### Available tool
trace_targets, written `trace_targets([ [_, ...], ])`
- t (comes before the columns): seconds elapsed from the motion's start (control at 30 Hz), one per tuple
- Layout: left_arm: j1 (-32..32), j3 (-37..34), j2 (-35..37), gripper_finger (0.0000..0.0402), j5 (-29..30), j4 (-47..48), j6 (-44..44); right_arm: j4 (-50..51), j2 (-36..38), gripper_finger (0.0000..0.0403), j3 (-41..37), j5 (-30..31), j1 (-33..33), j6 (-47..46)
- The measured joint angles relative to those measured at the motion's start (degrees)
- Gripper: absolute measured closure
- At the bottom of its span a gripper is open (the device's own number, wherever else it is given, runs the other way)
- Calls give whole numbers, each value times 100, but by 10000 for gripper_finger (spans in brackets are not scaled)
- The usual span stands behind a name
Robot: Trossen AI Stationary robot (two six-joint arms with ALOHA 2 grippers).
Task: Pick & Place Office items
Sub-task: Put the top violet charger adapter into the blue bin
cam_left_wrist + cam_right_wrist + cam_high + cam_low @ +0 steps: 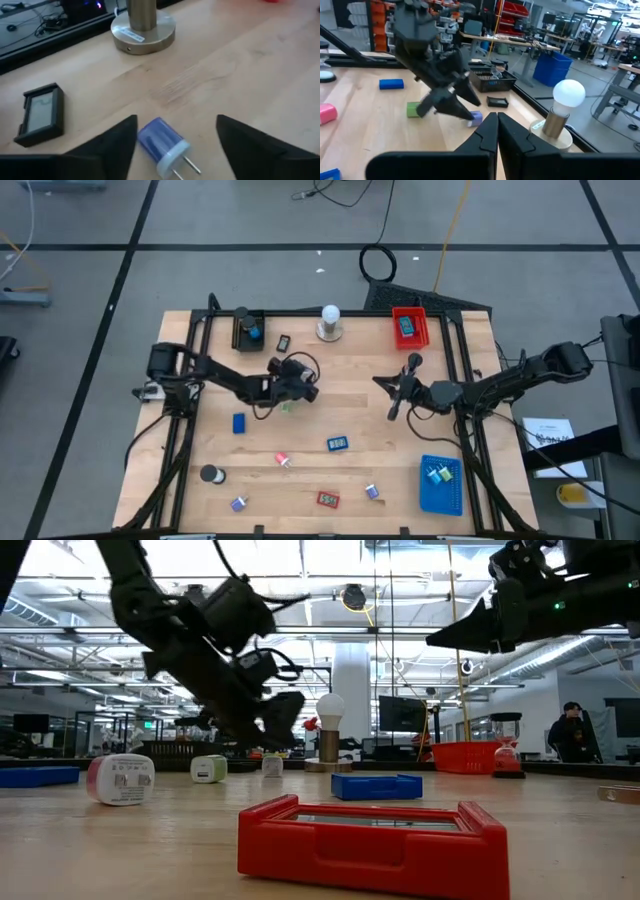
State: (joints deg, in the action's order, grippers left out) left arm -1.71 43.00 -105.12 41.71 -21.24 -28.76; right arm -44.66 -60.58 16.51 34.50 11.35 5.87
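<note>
A pale wooden table point(330, 420) is set on a grey floor, with an open workshop hall seen behind it. Toward the middle of the table, the left gripper point(297, 385) is held low with its fingers point(112, 145) spread apart, and a small blue plug point(162, 145) is seen lying on the wood between them, touched by neither. Just beyond it, nearer the far edge, a small black-framed piece point(41, 112) lies flat, and the white ball on its round grey base point(329, 322) stands close to that edge. The right gripper point(397, 392) is held above the table's right half with its fingers pressed together and nothing between them. Other small pieces are scattered toward the near edge: a blue block point(239, 423), a blue piece point(337, 444), a pink piece point(283, 459), a red piece point(328, 499) and a black roll point(212, 474). A red tray point(409, 327) sits at the far edge, a blue tray point(441, 485) at the near right corner.
</note>
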Motion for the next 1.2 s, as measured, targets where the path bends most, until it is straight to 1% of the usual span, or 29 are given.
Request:
trace_targets([
  [0.1,-77,150,-197,75,31,21,-129,-37,0,402,0,2,43,73],
  [0.17,-108,177,-256,56,41,21,-288,-34,0,402,0,0,46,86],
  [0.23,-130,179,-307,47,49,41,-467,-13,0,402,0,0,46,85],
  [0.33,-128,177,-330,48,47,334,-707,-16,0,402,0,0,46,85],
  [0.43,-127,177,-330,65,45,556,-910,-16,0,402,0,0,46,85],
  [0.53,-122,177,-330,92,32,642,-933,-13,0,402,0,0,46,85],
  [0.77,-119,177,-330,171,31,751,-868,-13,0,402,0,-2,44,83],
  [1.0,-100,165,-330,254,38,1065,-493,99,0,402,0,-2,44,83],
  [1.07,-50,129,-330,260,126,1039,-311,141,0,402,0,-2,44,83],
  [1.2,157,30,-300,260,707,1011,-72,173,0,402,0,-2,44,81],
])
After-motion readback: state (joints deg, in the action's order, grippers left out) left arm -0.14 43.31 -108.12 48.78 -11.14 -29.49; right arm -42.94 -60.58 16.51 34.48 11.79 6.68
